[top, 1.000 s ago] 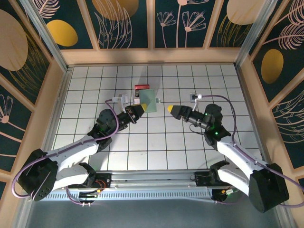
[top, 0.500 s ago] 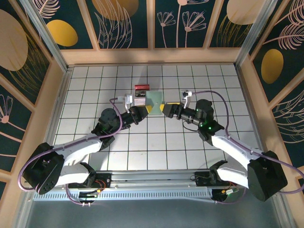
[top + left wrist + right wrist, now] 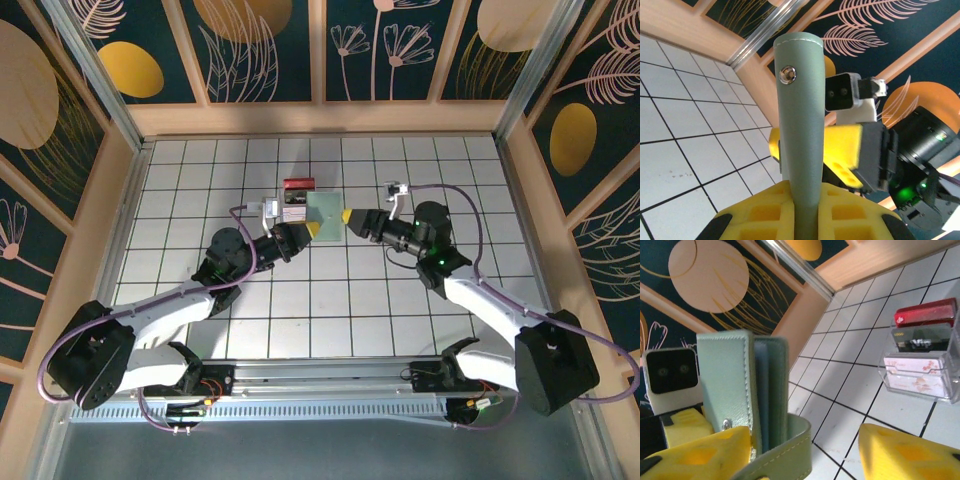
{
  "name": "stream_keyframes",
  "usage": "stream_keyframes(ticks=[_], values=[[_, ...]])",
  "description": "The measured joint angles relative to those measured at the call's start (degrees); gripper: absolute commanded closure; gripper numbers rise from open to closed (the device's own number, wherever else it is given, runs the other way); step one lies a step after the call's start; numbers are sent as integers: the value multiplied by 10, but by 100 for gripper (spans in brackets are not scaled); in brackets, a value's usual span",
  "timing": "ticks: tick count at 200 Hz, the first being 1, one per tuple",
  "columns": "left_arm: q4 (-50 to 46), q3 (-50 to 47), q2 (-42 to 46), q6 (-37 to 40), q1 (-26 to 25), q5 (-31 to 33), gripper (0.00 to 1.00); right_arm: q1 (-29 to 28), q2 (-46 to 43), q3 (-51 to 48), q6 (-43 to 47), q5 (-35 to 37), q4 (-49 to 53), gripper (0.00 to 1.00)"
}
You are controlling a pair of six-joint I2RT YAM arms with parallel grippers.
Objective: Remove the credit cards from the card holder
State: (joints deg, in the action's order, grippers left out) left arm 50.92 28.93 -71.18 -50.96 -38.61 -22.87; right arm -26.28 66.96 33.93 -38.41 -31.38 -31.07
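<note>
1. Left arm (image 3: 170, 310) reaches from its base at the near left toward the middle of the white-tiled worktop (image 3: 190, 170).
2. Left hand (image 3: 311, 230): yellow fingers (image 3: 765, 217) pressed together on the lower edge of the card holder (image 3: 326, 209), pinching it.
3. Left wrist view: the holder stands up out of that grip, pale green, with a metal snap stud (image 3: 788, 75) near its top.
4. Clear stand (image 3: 297, 199) with a red top sits on the tiles just to the far left of the holder. Right wrist view shows cards (image 3: 920, 342) tiered in it: red, dark, pale pink. Cannot tell whether the stand and holder touch.
5. The card holder sits between the two hands, mid-worktop toward the far side. Right wrist view: green outer leaf, blue-grey layers inside, one leaf curling loose below.
6. Right hand (image 3: 347, 216): fingers (image 3: 905, 452) spread. One lies just beside the green leaf, the other is well apart from it, and nothing is pinched.
7. Right arm (image 3: 480, 300) comes in from the near right.
</note>
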Motion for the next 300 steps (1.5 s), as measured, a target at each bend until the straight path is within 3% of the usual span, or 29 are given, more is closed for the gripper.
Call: stream_keyframes(ticks=[35,101,150,171,300], values=[[9,0,20,0,0,-14,100,33,0,-10,-24,-2,-10,54],[16,0,23,0,0,-14,100,34,-6,-19,-41,-26,-27,55],[23,0,18,-2,0,-21,100,30,-22,-28,-47,-67,-53,41],[28,0,16,-4,0,-25,100,19,-22,-30,-47,-77,-57,40],[60,0,15,-17,0,-57,100,21,-53,-49,-42,-103,-73,51]])
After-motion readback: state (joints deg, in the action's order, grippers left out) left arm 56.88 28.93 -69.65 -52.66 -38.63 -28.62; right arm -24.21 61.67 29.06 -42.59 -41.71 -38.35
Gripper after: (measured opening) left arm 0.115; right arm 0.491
